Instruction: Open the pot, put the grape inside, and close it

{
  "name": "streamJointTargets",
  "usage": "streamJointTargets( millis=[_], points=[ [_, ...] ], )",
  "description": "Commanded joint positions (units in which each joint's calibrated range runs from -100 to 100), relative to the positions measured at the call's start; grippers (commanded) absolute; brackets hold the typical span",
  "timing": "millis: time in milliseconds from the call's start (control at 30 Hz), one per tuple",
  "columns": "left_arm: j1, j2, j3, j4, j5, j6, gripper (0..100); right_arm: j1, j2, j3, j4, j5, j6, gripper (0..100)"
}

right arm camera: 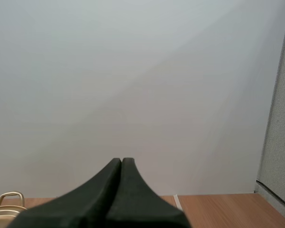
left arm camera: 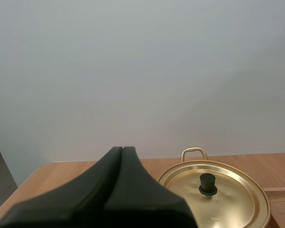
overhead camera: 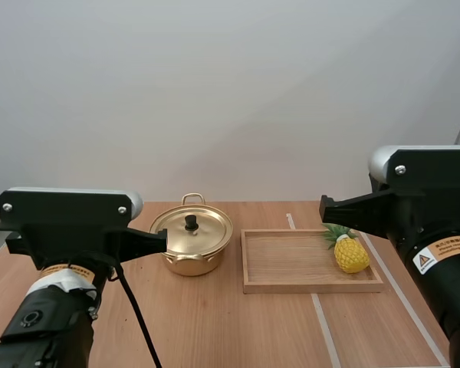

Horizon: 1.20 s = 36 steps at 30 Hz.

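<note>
The pot is gold-coloured metal, polished and glossy, and its lid has the same bright sheen. The knob on it is matt black, plastic by the look. The tray is pale, smooth wood. The pineapple has bumpy, faintly shiny yellow skin, like moulded plastic. The surface shows smooth wood grain. The left end effector and right end effector are matt black plastic.
</note>
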Motion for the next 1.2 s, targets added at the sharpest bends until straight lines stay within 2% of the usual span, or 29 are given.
streamJointTargets(
  millis=[0,300,367,533,700,900,1067,1167],
  points=[
    [-0.28,-0.24,0.51,0.21,-4.91,-0.89,0,-0.22,-0.47,0.2,1.03,-1.63,-0.06,0],
    [-0.28,-1.07,0.51,0.22,-13.77,-0.89,0,-0.22,-0.47,0.2,6.76,-1.89,-0.06,0],
    [-0.7,-3.62,0.51,0.22,-12.53,-1.1,0,-0.22,-0.47,0.2,6.45,-2.22,-0.06,0],
    [-3.11,-9.55,0.51,0.22,-7.24,-1.69,0,-0.22,-0.47,0.64,4.8,-2.84,-0.16,0],
    [-3.18,-9.55,2.04,0.22,-3.74,-1.69,0,-0.22,-0.47,7.65,1.25,-11.25,-0.38,0],
    [-3.18,-9.55,7.67,0.22,-2.18,-2.1,0,-0.22,-0.47,19.18,1.17,-17.93,-0.38,0],
    [-3.11,-9.55,11.22,0.22,-1.77,-2.1,0,-0.22,-0.47,25.11,1.17,-18.19,-0.38,0],
    [-2.93,-9.55,11.22,0.22,4.2,-3.2,0,-0.22,-0.47,25.11,2.44,-11.68,-0.04,0]
  ],
)
